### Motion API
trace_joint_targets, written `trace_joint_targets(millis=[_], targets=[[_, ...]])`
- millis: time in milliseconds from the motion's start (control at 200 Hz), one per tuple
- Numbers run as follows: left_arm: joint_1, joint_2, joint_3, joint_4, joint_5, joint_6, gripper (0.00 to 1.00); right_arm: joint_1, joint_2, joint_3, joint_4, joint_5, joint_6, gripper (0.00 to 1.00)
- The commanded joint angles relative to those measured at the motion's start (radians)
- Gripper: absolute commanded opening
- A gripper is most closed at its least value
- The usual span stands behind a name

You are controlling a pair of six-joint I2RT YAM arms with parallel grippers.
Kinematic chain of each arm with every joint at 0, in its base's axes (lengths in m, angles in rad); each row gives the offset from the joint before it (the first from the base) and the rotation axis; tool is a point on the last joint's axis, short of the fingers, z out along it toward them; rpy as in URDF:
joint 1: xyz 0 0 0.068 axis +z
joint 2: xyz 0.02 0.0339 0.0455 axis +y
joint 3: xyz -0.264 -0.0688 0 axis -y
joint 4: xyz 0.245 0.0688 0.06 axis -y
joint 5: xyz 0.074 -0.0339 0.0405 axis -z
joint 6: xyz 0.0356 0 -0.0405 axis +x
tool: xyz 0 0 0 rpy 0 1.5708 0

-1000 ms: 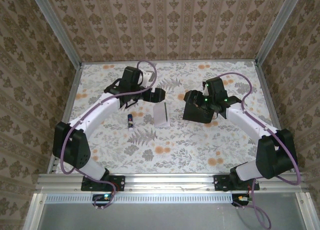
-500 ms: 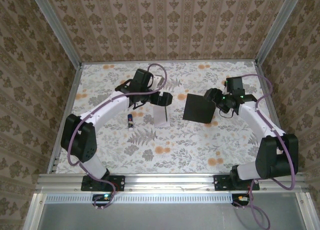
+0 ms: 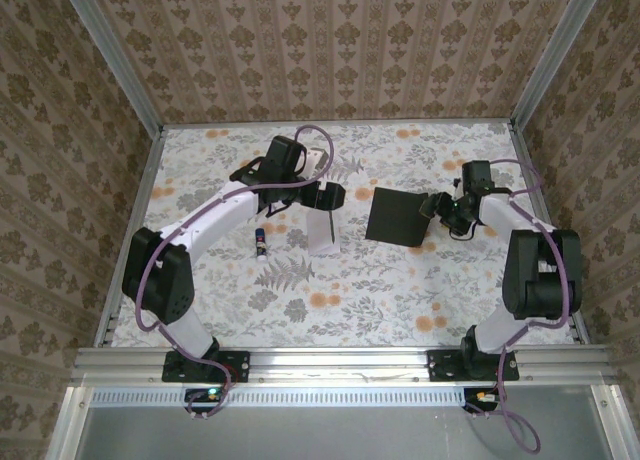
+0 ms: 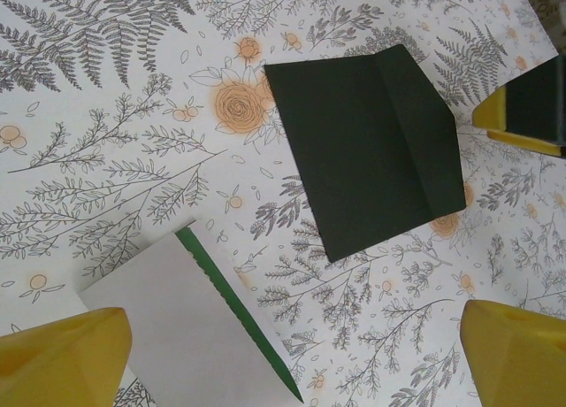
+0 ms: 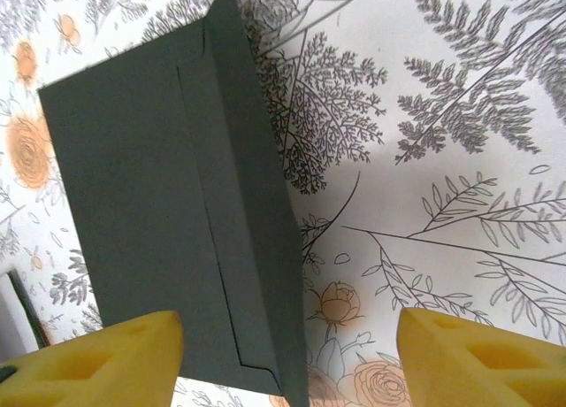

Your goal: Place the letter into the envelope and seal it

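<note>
The letter [image 3: 322, 234] is lying flat near the middle of the table [image 3: 330, 315], slightly toward the left edge, with its long sides running from the far edge to the near one. In the left wrist view, a dark green strip is showing along one long side of the white sheet [image 4: 177, 323].

The envelope [image 3: 397, 217] is lying just to the right of the letter. The two are apart, with a band of the flowered table cover showing between them. Its flap is turned out along the side facing the right edge, and the crease is showing clearly in the left wrist view [image 4: 367, 150] and in the right wrist view [image 5: 159, 212].

The left gripper [image 3: 333, 196] is hanging over the far end of the letter. Its yellow pads [image 4: 62, 363] are spread wide and it is holding nothing. Neither pad is touching the paper.

The right gripper [image 3: 438, 208] is sitting just beside the flap side of the envelope. Its pads [image 5: 482, 354] are also spread apart and it is gripping nothing.

A small glue stick [image 3: 261, 240] is lying to the left of the letter, near it but not touching it.
</note>
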Motion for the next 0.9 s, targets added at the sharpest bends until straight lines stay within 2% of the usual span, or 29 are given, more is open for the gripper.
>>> trace_joint_targets(millis=[0,205,775,895], targets=[[-0.002,0.010,0.022,0.019,0.013,0.003,0.95,-0.004,0.047,0.030,0.016,-0.059,-0.046,0.62],[-0.002,0.014,0.015,0.026,0.010,-0.014,0.95,-0.003,0.096,0.035,0.052,-0.081,-0.044,0.54],[0.010,0.025,0.015,0.019,0.020,-0.026,0.96,-0.004,0.151,0.075,0.091,-0.062,-0.123,0.02],[0.012,0.020,0.016,0.016,0.023,-0.026,0.95,-0.004,0.164,0.096,0.088,-0.105,-0.165,0.00]])
